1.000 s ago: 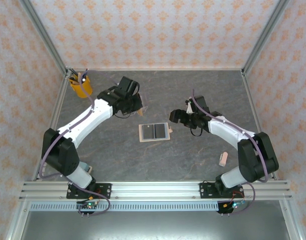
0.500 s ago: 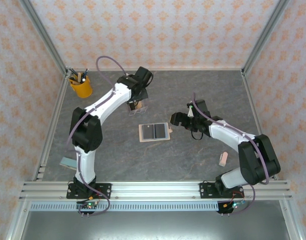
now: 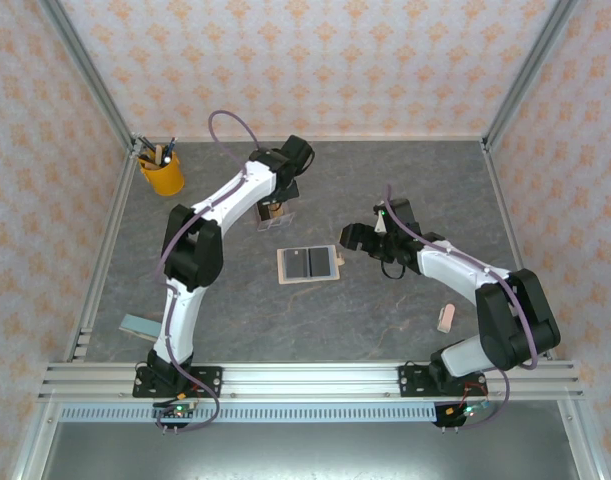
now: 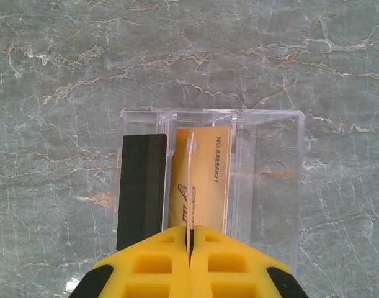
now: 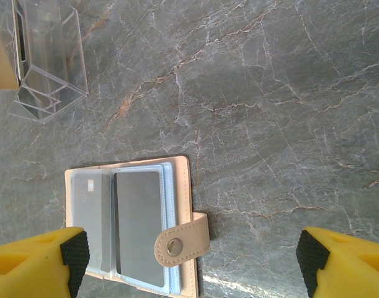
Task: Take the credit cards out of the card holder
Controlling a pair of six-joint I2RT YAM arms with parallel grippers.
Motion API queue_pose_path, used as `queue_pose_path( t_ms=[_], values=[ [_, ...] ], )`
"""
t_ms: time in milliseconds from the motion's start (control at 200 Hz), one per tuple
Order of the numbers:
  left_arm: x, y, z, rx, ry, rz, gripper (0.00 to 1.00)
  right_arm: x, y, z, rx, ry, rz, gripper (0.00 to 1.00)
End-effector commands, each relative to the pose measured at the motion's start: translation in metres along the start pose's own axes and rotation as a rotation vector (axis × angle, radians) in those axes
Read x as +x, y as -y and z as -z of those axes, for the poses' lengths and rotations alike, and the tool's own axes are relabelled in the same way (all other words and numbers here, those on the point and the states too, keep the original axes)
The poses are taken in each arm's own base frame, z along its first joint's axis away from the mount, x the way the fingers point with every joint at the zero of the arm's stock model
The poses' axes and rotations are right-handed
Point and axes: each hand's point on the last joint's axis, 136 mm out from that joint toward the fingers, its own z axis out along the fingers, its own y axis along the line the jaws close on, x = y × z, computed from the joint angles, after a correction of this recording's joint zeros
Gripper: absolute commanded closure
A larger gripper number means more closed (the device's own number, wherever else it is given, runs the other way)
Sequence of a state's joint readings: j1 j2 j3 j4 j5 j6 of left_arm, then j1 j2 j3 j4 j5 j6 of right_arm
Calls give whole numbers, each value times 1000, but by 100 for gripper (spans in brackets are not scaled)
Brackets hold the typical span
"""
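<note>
Left fingers (image 4: 155, 267) were pinched shut on a thin card (image 4: 190, 186) held edge-on over the clear stand (image 4: 270, 174), which held a tan card (image 4: 208, 180) and a dark card (image 4: 141, 186); right fingers (image 5: 34, 267) stood wide apart above the open card holder (image 5: 133, 230) lying flat on the tabletop (image 5: 270, 93).

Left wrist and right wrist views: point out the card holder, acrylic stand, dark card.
card holder (image 5: 189, 234): right wrist view, on its closing tab.
acrylic stand (image 4: 270, 180): left wrist view, on its bare right compartment.
dark card (image 4: 141, 189): left wrist view, card's middle.
</note>
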State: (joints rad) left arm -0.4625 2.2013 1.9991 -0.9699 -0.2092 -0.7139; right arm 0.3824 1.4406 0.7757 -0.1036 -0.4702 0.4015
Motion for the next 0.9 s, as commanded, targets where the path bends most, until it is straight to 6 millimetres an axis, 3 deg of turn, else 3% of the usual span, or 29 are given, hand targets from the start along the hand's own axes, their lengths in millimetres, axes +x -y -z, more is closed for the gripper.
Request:
queue_pose_path(
  t_ms=[0,250,340,581,721,781,801,896],
  values=[
    [-2,-11,-3,-60,-1,-1,99,-4,0,0,-5,21,-6,12],
    [3,-1,-8,3,-54,1,79,-3,0,-2,-6,15,-11,13],
    [1,5,0,53,-60,4,72,-4,0,-2,-4,17,-12,13],
    [-6,5,40,160,-40,24,66,-4,0,-3,-6,18,-7,13],
    [15,9,63,260,-56,7,60,-4,-2,-2,-19,23,-1,14],
    [32,14,65,324,-96,2,58,-4,-5,-1,-25,25,12,15],
    [32,15,78,368,-90,11,58,-4,-6,-1,-26,27,18,16],
    [55,20,88,486,-135,29,57,-3,-14,1,-36,32,55,17]
  ],
)
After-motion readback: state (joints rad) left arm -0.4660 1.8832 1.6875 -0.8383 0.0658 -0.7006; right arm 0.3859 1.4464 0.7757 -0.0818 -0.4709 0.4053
